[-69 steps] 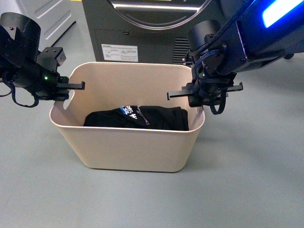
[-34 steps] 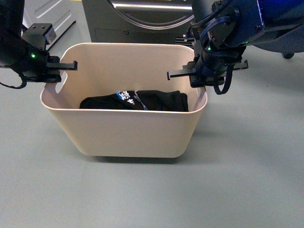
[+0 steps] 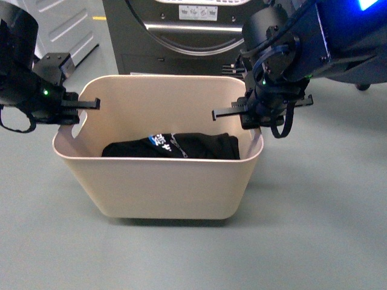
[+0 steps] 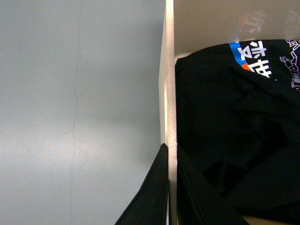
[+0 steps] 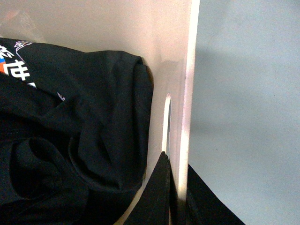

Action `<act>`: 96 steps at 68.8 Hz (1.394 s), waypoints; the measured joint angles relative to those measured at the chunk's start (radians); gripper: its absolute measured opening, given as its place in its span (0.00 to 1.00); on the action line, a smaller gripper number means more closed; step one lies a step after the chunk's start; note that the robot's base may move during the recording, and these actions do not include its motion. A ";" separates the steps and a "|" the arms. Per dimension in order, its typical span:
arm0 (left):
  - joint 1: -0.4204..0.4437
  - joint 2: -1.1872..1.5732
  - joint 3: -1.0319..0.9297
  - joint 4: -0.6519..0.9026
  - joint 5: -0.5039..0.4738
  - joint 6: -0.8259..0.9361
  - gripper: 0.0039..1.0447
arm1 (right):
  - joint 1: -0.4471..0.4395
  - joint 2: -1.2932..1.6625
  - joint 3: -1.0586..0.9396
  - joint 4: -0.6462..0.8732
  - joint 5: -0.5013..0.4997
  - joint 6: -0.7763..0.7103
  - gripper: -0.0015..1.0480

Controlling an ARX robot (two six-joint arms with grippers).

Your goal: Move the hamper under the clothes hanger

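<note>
The beige hamper (image 3: 157, 181) stands in front of me in the front view, with a black printed garment (image 3: 172, 146) lying in its bottom. My left gripper (image 3: 74, 110) is shut on the rim at its left end. My right gripper (image 3: 253, 113) is shut on the rim at its right end. In the left wrist view my left gripper (image 4: 169, 148) pinches the thin hamper wall (image 4: 169, 84), one finger inside and one outside. The right wrist view shows my right gripper (image 5: 176, 158) clamped on the hamper wall (image 5: 183, 70) just below a slot handle. The clothes hanger is out of view.
A dark grey round-door dryer (image 3: 181, 36) stands close behind the hamper. A white cabinet (image 3: 66, 24) is at the back left. Grey-green floor (image 3: 326, 211) lies to the right of the hamper and in front of it.
Both grippers have kept hold of the hamper. It first rose and shifted left in view, then dropped lower again. More of the dryer door now shows behind it.
</note>
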 joint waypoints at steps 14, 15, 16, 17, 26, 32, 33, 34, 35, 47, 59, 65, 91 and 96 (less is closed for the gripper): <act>0.021 0.000 -0.002 -0.001 -0.007 0.000 0.04 | 0.018 0.000 0.000 0.001 -0.015 0.000 0.03; 0.023 0.000 -0.002 -0.001 -0.008 0.000 0.04 | 0.021 0.000 0.000 0.002 -0.017 0.000 0.03; 0.027 0.000 -0.002 -0.001 -0.011 0.000 0.04 | 0.025 0.000 0.000 0.002 -0.021 0.000 0.03; 0.029 0.000 -0.002 -0.002 -0.012 0.000 0.04 | 0.027 0.000 0.000 0.002 -0.023 0.000 0.03; 0.032 -0.002 -0.002 -0.002 -0.014 0.000 0.04 | 0.033 0.000 0.000 0.002 -0.021 0.000 0.03; 0.023 -0.002 -0.002 -0.002 -0.002 0.000 0.04 | 0.020 0.000 0.000 0.002 -0.009 0.000 0.03; 0.021 -0.002 -0.002 -0.002 -0.002 0.000 0.04 | 0.018 0.000 0.000 0.002 -0.008 0.000 0.03; 0.019 -0.002 -0.002 -0.001 -0.002 0.000 0.04 | 0.015 0.000 0.000 0.002 -0.008 0.000 0.03; 0.015 -0.002 -0.002 -0.001 0.001 0.000 0.04 | 0.011 0.000 0.000 0.002 -0.007 0.000 0.03; -0.013 -0.002 -0.002 -0.001 0.011 -0.002 0.04 | -0.016 0.000 0.000 0.002 0.005 -0.002 0.03; -0.003 -0.002 -0.002 -0.001 0.001 -0.003 0.04 | -0.005 -0.001 0.000 0.002 -0.005 -0.003 0.03; 0.004 -0.002 -0.003 -0.002 0.000 -0.003 0.04 | 0.002 -0.001 0.000 0.002 -0.004 -0.004 0.03; 0.002 -0.002 -0.003 -0.002 0.002 -0.003 0.04 | -0.002 -0.002 0.000 0.002 -0.003 -0.003 0.03; 0.003 -0.002 -0.003 -0.002 0.000 -0.004 0.04 | -0.001 -0.002 0.000 0.002 -0.003 -0.003 0.03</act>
